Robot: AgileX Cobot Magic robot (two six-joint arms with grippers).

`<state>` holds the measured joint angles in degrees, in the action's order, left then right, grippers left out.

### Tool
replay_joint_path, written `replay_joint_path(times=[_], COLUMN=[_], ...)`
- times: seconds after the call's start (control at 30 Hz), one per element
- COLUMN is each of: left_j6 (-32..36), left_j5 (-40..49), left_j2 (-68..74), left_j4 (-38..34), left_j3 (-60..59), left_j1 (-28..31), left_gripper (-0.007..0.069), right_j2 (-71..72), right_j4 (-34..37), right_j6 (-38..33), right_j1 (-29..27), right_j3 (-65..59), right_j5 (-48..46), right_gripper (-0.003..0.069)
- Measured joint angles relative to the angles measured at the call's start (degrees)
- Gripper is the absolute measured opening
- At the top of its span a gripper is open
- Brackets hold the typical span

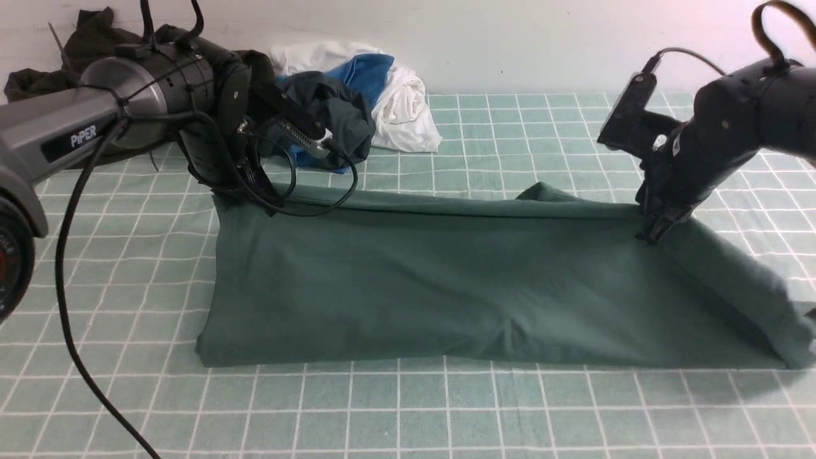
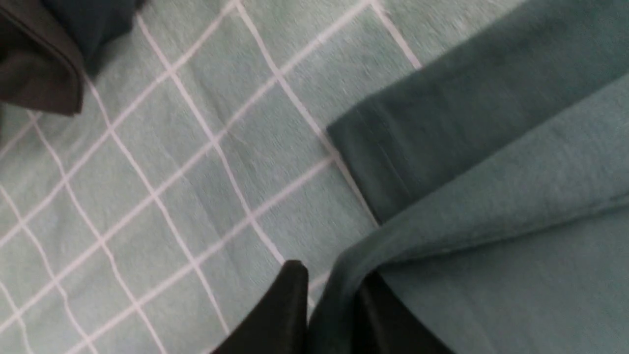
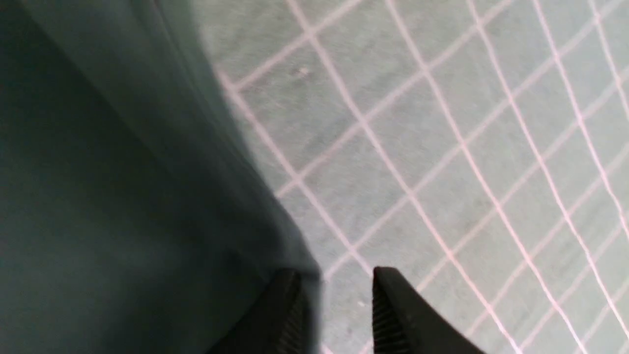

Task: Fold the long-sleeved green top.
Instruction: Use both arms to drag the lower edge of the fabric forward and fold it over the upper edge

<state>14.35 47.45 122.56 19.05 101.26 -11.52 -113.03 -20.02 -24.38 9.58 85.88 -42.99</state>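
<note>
Nearest us, along the bottom of the front view, there is only bare checked cloth (image 1: 408,414). Then comes the top (image 1: 446,287), a long low band across the middle of the frame. Its near edge is fairly straight, and its right end trails off toward the lower right corner.

At the far edge, right of centre, the right gripper (image 1: 656,229) is tip-down on the fabric. Its wrist view shows the jaws parted, with cloth grid showing in the gap and the fabric only against one finger, so it holds nothing. The left gripper (image 2: 336,292) is at the far left corner. Its jaws straddle the folded edge, which sits between the fingers, but I cannot tell whether it is pinched or lying loose.

My read is that the folded edge is still up off the table and this is the let-go. To do it well, both jaws should spread fully before either arm lifts, then rise straight up and together, so no finger snags the edge and peels the layer back. That sagging right end will likely need squaring before any end-to-end fold.

The count:
- One green top
- Two grippers, on two arms
- One checked cloth
- One very dark garment (image 1: 83,38) in the upper left, at the back
- One grey-and-blue garment (image 1: 341,108) beside it
- One white cloth (image 1: 405,105), bunched against that
</note>
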Motion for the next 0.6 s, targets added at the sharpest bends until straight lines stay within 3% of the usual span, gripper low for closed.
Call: replay_joint_path(times=[0.07, 0.1, 0.13, 0.2, 0.3, 0.5, 0.6], left_j6=[-0.8, -2.9, -2.9, -7.1, -10.3, -10.9, -8.1], left_j5=[-0.6, -0.9, -0.9, 1.0, 6.6, 14.4, 18.7], left_j2=[0.7, 1.3, 1.3, 1.3, 0.9, -1.9, -3.5], left_j4=[0.4, 0.9, 0.9, 1.0, -0.1, -5.6, -8.7], left_j3=[1.1, 2.5, 2.7, 5.2, 7.5, 7.9, 7.2], left_j1=[0.3, 0.8, 0.8, 1.0, 0.3, -2.1, -4.4], left_gripper=[0.0169, 0.0224, 0.0232, 0.032, 0.0367, 0.0333, 0.0211], right_j2=[0.2, 1.0, 1.3, 4.2, 7.7, 8.5, 8.4], right_j4=[-2.6, -4.3, -4.4, -3.0, 4.6, 11.1, 7.5], right_j6=[6.1, 13.8, 15.5, 24.1, 25.6, 23.4, 27.9], right_j1=[-0.3, -0.4, -0.4, -0.3, -0.3, -0.4, -2.5], right_j3=[1.0, 2.2, 2.3, 3.1, 1.2, -7.3, -13.3], right_j5=[-0.8, -3.9, -4.4, -11.5, -18.1, -17.9, -14.7], right_gripper=[0.0268, 0.031, 0.0318, 0.0345, 0.0351, 0.0351, 0.0351])
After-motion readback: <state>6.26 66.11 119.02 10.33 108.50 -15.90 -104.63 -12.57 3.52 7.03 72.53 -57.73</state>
